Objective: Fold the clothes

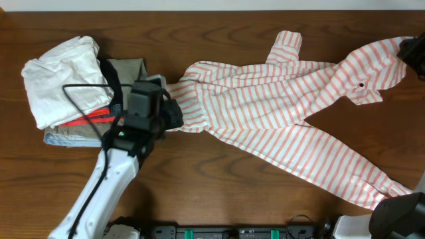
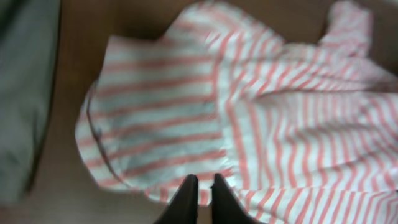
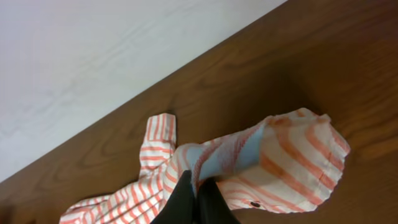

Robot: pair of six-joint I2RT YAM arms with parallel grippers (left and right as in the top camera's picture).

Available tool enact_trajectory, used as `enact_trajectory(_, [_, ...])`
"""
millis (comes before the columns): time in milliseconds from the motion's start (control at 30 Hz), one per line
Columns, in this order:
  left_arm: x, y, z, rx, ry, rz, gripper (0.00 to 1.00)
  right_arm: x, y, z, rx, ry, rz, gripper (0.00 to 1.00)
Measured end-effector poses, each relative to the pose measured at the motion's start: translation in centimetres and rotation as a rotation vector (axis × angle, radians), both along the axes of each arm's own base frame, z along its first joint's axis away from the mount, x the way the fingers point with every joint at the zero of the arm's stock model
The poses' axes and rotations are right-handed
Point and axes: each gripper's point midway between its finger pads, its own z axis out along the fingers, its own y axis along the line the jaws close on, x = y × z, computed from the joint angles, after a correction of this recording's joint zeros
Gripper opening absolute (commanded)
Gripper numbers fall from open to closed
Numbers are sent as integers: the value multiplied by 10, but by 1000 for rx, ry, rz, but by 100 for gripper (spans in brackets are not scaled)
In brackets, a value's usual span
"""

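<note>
Wood table (image 1: 219, 179), striped onesie (image 1: 265, 113) spread out; left gripper (image 2: 200, 186) is empty and right gripper (image 3: 196, 190) clamps cloth at its tips, first fold probably needs the ends brought together

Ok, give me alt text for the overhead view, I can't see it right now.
A pink-and-white striped garment lies spread across the wooden table, the left hand at its left end and the right hand at its top-right corner. A stack of folded clothes sits at far left.
</note>
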Motion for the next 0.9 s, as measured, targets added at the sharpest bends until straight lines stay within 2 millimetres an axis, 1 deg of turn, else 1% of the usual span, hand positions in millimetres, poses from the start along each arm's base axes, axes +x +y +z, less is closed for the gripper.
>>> enact_trajectory(67, [0,0,-17,-1,61,19,29,-1,0,-1,-1,4,-2,1])
enact_trajectory(167, [-1,-1,-39,-11,137,42,39,-2,0,-2,-3,12,-2,1])
enact_trajectory(233, [-4,-4,-52,-28,191,53,41,-3,-1,-3,-6,17,-4,1])
enact_trajectory(300, [-7,-7,-65,-50,247,70,47,-3,-1,-4,-9,22,-5,1])
enact_trajectory(400, [-12,-10,-82,-78,324,100,48,-4,-2,-5,-10,27,-8,1])
enact_trajectory(467, [-15,-11,-90,-90,361,116,49,-4,-2,-5,-11,29,-10,1])
enact_trajectory(567, [-19,-12,-96,-101,397,135,49,-4,-2,-5,-13,30,-12,1])
enact_trajectory(700, [-22,-13,-97,-114,419,150,53,-4,-3,-6,-14,31,-13,1])
enact_trajectory(900, [-24,-12,-98,-142,445,201,55,-5,-3,-6,-16,34,-14,1])
